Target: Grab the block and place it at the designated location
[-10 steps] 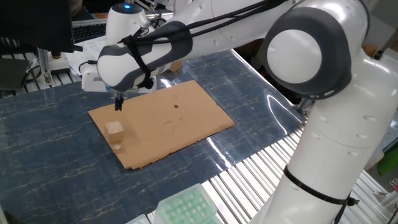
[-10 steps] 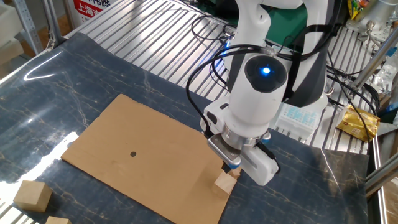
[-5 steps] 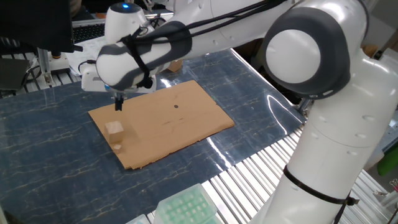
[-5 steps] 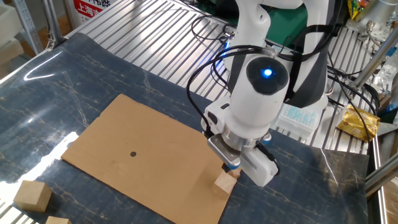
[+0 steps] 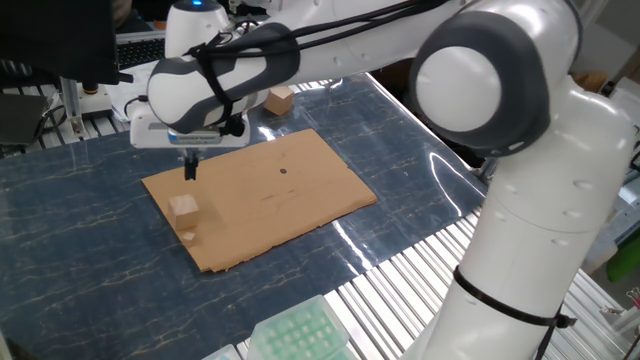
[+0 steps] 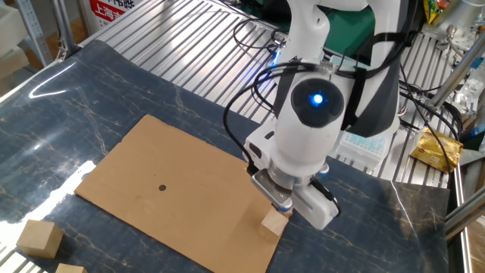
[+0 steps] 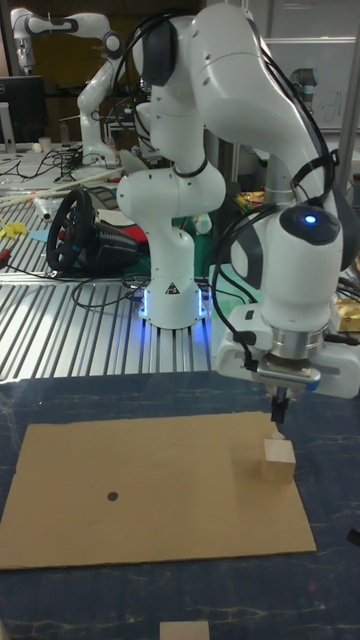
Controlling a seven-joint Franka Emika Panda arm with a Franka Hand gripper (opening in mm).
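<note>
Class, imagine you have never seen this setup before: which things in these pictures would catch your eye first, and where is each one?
The big white robot arm fills much of each view, its gripper hanging just above a small pale block. The block sits near one end of a flat brown cardboard sheet on the dark table, with a tiny black dot toward the sheet's other end.

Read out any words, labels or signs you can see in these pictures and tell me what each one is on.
Red sign, top of the other fixed view: red and white characters, cut off and too blurred to read.
Triangular warning sticker on the arm's base: a symbol, too small to read.
Monitor, left of the tall view: small mark on the bezel, unreadable.
Nothing legible on the block or cardboard.
</note>
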